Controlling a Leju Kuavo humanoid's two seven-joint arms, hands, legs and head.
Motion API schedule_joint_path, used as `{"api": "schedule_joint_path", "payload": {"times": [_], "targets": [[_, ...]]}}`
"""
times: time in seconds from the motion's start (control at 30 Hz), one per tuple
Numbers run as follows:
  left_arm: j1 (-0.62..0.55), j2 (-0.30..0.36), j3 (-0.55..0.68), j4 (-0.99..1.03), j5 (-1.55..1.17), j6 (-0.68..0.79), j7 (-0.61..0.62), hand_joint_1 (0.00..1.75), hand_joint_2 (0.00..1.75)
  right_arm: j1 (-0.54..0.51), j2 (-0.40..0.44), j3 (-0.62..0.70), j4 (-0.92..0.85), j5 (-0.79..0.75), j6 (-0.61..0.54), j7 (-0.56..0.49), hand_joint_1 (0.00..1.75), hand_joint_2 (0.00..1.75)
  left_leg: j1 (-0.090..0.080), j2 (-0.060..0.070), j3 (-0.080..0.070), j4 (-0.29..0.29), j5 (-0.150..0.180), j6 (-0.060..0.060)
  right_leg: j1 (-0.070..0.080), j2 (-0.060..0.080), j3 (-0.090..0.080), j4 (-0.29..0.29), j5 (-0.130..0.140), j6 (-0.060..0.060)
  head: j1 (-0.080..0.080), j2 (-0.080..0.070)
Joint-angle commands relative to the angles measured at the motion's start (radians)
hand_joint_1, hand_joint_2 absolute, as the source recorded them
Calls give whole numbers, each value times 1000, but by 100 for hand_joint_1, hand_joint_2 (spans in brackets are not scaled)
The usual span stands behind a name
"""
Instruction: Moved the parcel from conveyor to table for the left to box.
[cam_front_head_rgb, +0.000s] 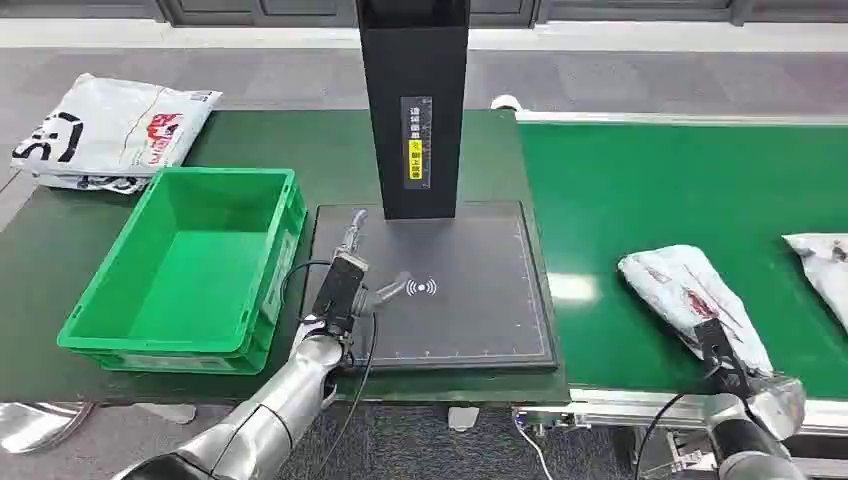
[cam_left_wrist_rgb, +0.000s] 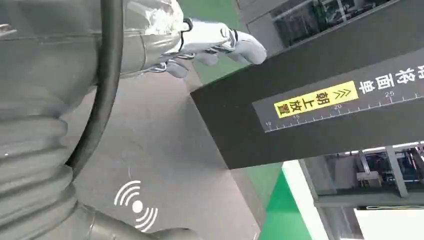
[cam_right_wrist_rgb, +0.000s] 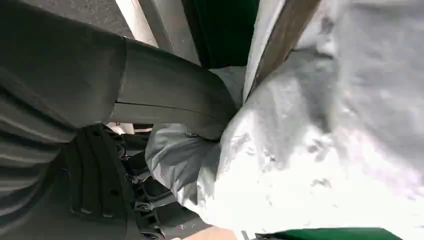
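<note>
A grey-white plastic parcel (cam_front_head_rgb: 685, 290) lies on the green conveyor (cam_front_head_rgb: 650, 180), its near end hanging over the front edge. My right hand (cam_front_head_rgb: 737, 377) grips that near end. In the right wrist view the thick thumb (cam_right_wrist_rgb: 170, 100) presses on the crumpled parcel (cam_right_wrist_rgb: 325, 150) and the dark fingers (cam_right_wrist_rgb: 150, 200) curl beneath it. My left hand (cam_front_head_rgb: 352, 268) hovers open over the dark scanner mat (cam_front_head_rgb: 470, 310), fingers stretched toward the black post (cam_front_head_rgb: 413, 100). The left wrist view has the silver fingers (cam_left_wrist_rgb: 215, 42) spread above the mat (cam_left_wrist_rgb: 150, 150). A green box (cam_front_head_rgb: 190, 265) stands left of the mat.
A second parcel (cam_front_head_rgb: 825, 265) lies at the conveyor's right edge. Another printed parcel (cam_front_head_rgb: 110, 130) rests on the table's back left corner. The black post (cam_left_wrist_rgb: 325, 105) stands just ahead of my left hand. A grey floor runs behind the table.
</note>
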Motion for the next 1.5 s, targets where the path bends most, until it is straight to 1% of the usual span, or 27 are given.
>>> {"api": "schedule_joint_path", "payload": {"times": [0.03,0.13,0.17,0.43,0.47,0.5,0.53,0.57,0.6,0.63,0.67,0.7,0.73,0.77,0.9,1.1,1.17,1.3,1.33,1.37,1.43,1.47,1.5], "targets": [[-32,7,63,50,-1,-5,4,0,175,-20,51,-45,19,-9,12,-6,175,175,0,1,-1,0,0,0,0,2,-1,-1,1,0,0,0],[-32,7,63,50,-1,-5,4,0,175,-20,51,-45,19,-9,12,-6,175,175,0,1,-1,-1,1,0,0,2,-2,-1,1,0,0,0],[-58,35,89,29,17,173,-80,0,175,75,301,332,-277,-234,-163,-383,175,175,0,1,-1,-2,1,0,0,3,-2,-2,2,0,0,0],[-58,35,89,29,17,173,-80,0,175,75,301,332,-277,-234,-163,-383,175,175,0,1,-1,-2,1,0,0,3,-2,-2,2,0,0,0],[-66,46,86,28,24,164,-72,0,175,86,372,444,-333,-196,-170,-509,175,175,0,1,0,0,0,0,0,2,-1,0,1,0,0,0],[-73,62,83,15,34,148,-55,0,175,127,465,599,-471,-155,-147,-620,175,175,0,1,-1,0,0,0,0,2,-1,0,1,0,0,0],[-68,80,72,-17,42,134,-25,0,175,173,479,952,-689,-215,-84,-264,175,175,0,1,-1,-1,1,0,0,3,-2,-1,1,0,0,0],[-53,76,66,-26,45,150,-23,0,175,144,328,1091,-695,-388,-146,-217,175,175,0,1,-1,-2,1,0,0,3,-2,-2,2,0,0,0],[-53,74,63,-22,47,152,-25,0,175,132,305,1071,-678,-415,-155,-252,175,175,3,16,1,-2,0,-2,3,18,-5,-3,5,-2,0,0],[-55,74,61,-17,49,154,-27,0,175,126,300,1061,-673,-413,-160,-262,175,175,3,18,-9,0,-2,-2,3,20,-3,2,4,-3,2,0],[-55,74,61,-17,49,154,-27,0,175,126,300,1061,-673,-413,-160,-262,175,175,2,17,-13,0,-1,-3,2,19,-8,3,5,-3,2,0],[-55,74,61,-17,49,154,-27,0,175,126,300,1061,-673,-413,-160,-262,175,175,2,27,-9,-1,-3,-9,1,27,-13,4,5,-9,0,0],[-57,74,60,-15,50,153,-27,0,175,128,302,1061,-675,-410,-165,-264,175,175,2,8,-6,-3,7,-10,1,10,-16,5,2,-11,-1,0],[-59,73,57,-12,49,149,-26,0,175,131,300,1061,-678,-408,-167,-265,175,175,3,-5,-10,-4,10,-14,3,-2,-17,7,0,-12,0,0],[-62,76,49,-4,51,157,-32,0,175,181,286,1059,-745,-396,-156,-269,175,175,3,-7,-12,-4,9,-14,4,-3,-17,7,0,-13,0,0],[-61,76,49,-5,52,157,-32,0,175,182,287,1061,-748,-392,-151,-267,175,175,2,-7,-11,-5,9,-14,3,-3,-16,6,0,-13,0,0],[-69,76,42,-2,47,161,-29,0,175,177,298,1066,-741,-397,-87,-257,175,175,3,-8,-11,-5,9,-14,3,-3,-16,6,0,-13,0,0],[-101,67,25,22,27,161,-13,0,175,141,324,1102,-649,-452,100,-260,175,175,3,-7,-10,-6,9,-14,3,-3,-15,5,0,-13,0,0],[-108,64,20,28,18,171,-10,0,175,137,324,1115,-631,-454,127,-263,175,175,3,-6,-12,-4,9,-14,3,-3,-18,7,0,-13,0,0],[-114,61,20,35,18,170,-9,0,175,136,323,1125,-614,-460,142,-267,175,175,4,-7,-12,-4,9,-14,4,-3,-17,6,0,-13,0,0],[-118,59,23,40,14,193,-23,0,175,143,312,1151,-600,-455,150,-270,175,175,4,-7,-12,-4,9,-14,3,-4,-17,6,0,-13,0,0],[-117,60,30,38,20,192,-32,0,175,148,298,1168,-605,-452,157,-269,136,175,3,-7,-11,-5,9,-14,3,-3,-16,6,0,-13,0,0],[-114,61,36,32,22,202,-39,0,175,148,293,1175,-605,-448,155,-267,16,175,3,-8,-10,-6,9,-14,3,-4,-14,5,0,-13,0,0]]}}
